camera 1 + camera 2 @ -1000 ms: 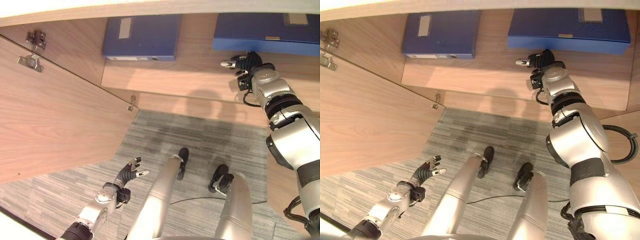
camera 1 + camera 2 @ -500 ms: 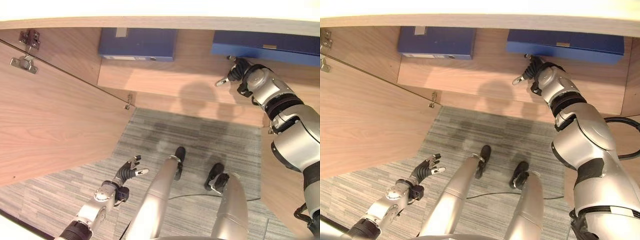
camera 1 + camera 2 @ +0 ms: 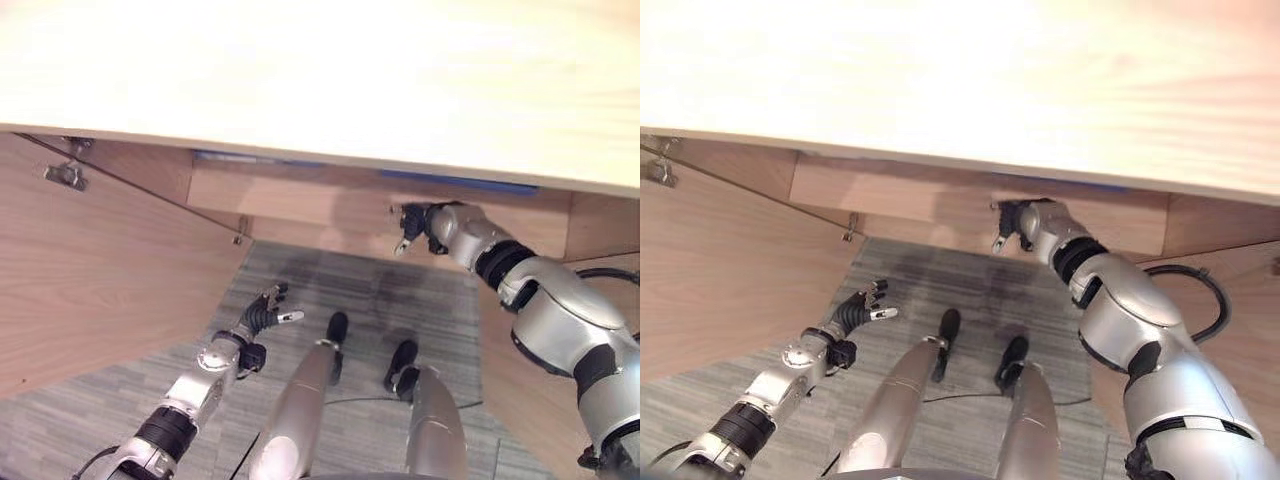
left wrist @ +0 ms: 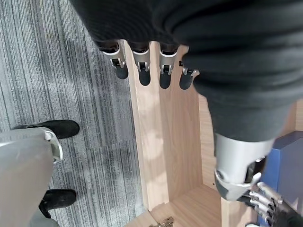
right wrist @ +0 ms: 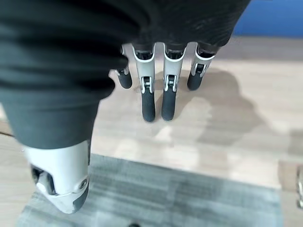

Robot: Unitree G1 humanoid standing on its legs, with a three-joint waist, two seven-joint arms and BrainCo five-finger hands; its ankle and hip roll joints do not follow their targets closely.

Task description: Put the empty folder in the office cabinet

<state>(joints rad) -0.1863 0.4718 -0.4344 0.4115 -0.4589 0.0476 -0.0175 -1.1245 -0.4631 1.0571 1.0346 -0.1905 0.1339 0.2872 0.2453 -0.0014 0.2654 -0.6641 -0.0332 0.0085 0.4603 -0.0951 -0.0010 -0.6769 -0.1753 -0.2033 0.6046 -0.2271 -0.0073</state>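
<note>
Two blue folders lie on the cabinet's lower shelf (image 3: 300, 195). Just a thin blue edge of each peeks out under the cabinet's top board: the left folder (image 3: 240, 157) and the right folder (image 3: 460, 181). My right hand (image 3: 422, 220) hovers open at the shelf's front edge, a little in front of the right folder, holding nothing. In the right wrist view its fingers (image 5: 155, 101) are straight above the bare wood, with the folder (image 5: 274, 19) beyond them. My left hand (image 3: 258, 320) hangs low over the carpet, open and empty.
The light wooden top board (image 3: 320, 70) of the cabinet juts over the shelf. The open cabinet door (image 3: 90, 270) stands at the left with metal hinges (image 3: 65, 175). Grey striped carpet (image 3: 300, 275) lies in front of the cabinet.
The camera has moved, so the top board now hides most of both folders. My right hand has drawn back from the right folder to the shelf's front edge. The left hand stays low.
</note>
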